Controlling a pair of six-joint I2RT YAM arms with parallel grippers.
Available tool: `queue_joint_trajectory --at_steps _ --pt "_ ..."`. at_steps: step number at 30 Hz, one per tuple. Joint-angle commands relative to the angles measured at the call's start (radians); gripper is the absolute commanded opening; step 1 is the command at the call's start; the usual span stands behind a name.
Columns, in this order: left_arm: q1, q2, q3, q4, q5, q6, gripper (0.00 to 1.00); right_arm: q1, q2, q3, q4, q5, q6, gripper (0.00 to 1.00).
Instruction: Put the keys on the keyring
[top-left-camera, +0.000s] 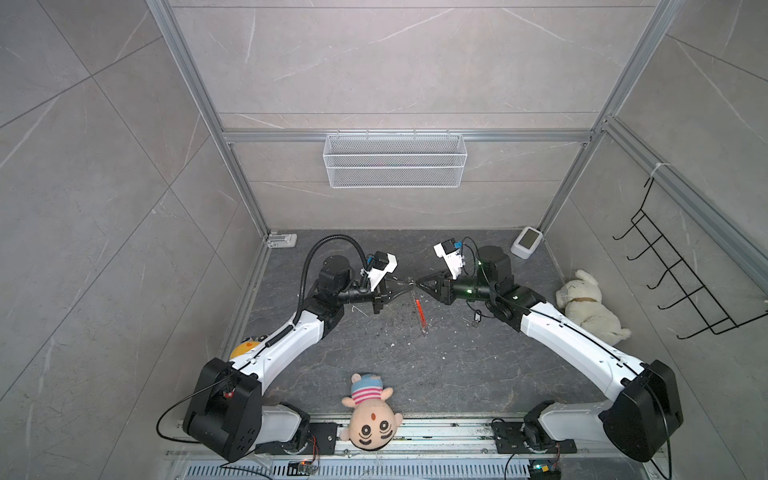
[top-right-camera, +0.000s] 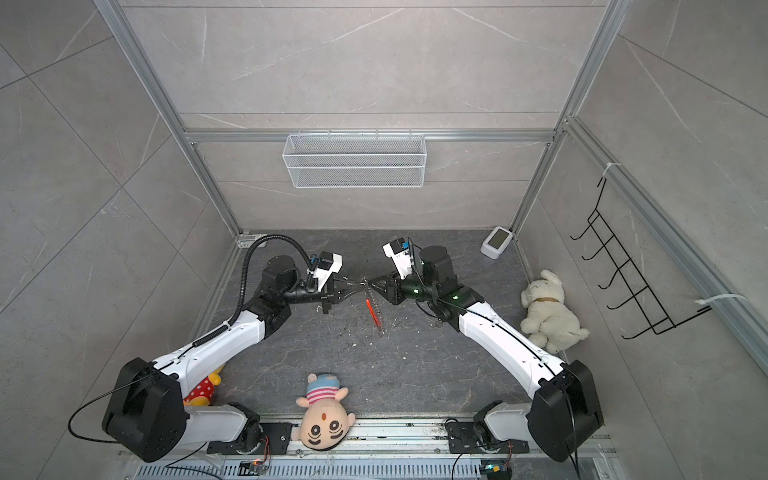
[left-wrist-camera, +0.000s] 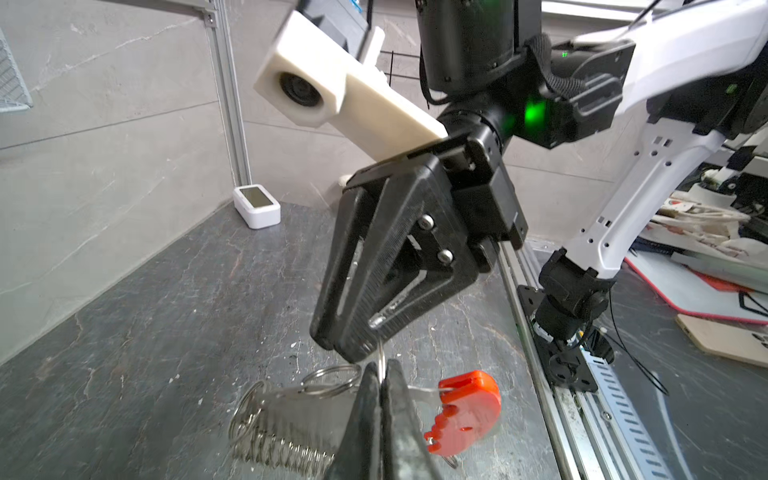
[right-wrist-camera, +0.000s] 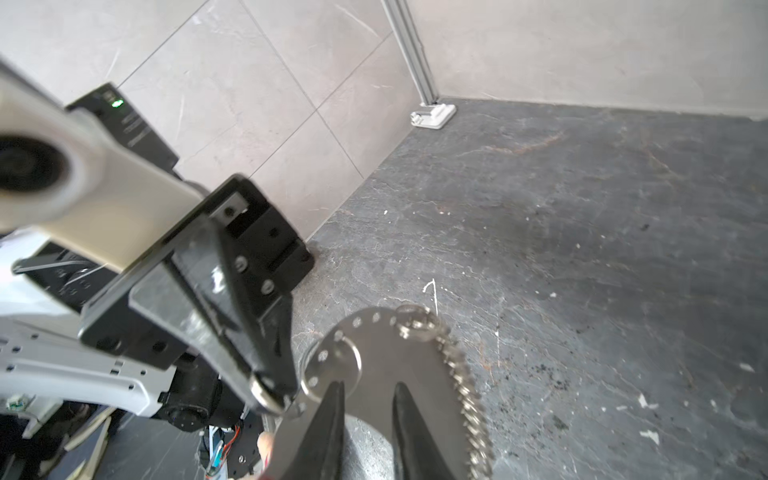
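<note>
Front edge, 6 o'clock: a plush doll (top-left-camera: 372, 415) lies across the rail, not involved. Beyond it is bare dark table (top-left-camera: 415, 370).

Mid-table, a little toward 12 o'clock: the two arms meet tip to tip, one reaching in from 9 o'clock and one from 3 o'clock. The keyring (right-wrist-camera: 395, 357) hangs between them, seemingly lifted off the table. Its red segment (top-left-camera: 420, 311) points toward 6 o'clock, and many small silver rings (right-wrist-camera: 469, 399) are strung along one edge.

- The left hand (left-wrist-camera: 380, 374) is fully closed, pinching the keyring at its rim.
- The right hand (right-wrist-camera: 369, 384) has its fingers parted by a narrow gap, tips right at one small ring on the rim. I can confirm no firm grip.
- The keys are not visible on the keyring or in either hand. A small dark item (top-left-camera: 478, 316) on the table under the right forearm, about 3 o'clock, could be them, but it is too small to tell.

Far side: a white box (top-left-camera: 527, 242) sits in the 1 o'clock corner and a mesh basket (top-left-camera: 395, 160) hangs on the back wall at 12. Neither is in use.

Judgement: early stage. The keyring is up and steadied, and a ring is probably being worked at. Fetching the keys and threading them on is all to come.
</note>
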Motion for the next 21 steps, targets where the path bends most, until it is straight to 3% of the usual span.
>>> queue_joint_trajectory --at_steps 1,14,21 --pt "0.01 0.019 0.012 0.216 0.05 -0.133 0.0 0.005 -0.056 -0.035 0.101 -0.028 0.002 0.18" --pt "0.013 0.121 0.007 0.521 0.041 -0.37 0.0 0.006 -0.055 -0.058 0.264 -0.07 0.097 0.19" --pt "0.015 0.129 0.004 0.574 0.047 -0.413 0.0 0.005 -0.037 -0.032 0.252 -0.061 0.087 0.23"
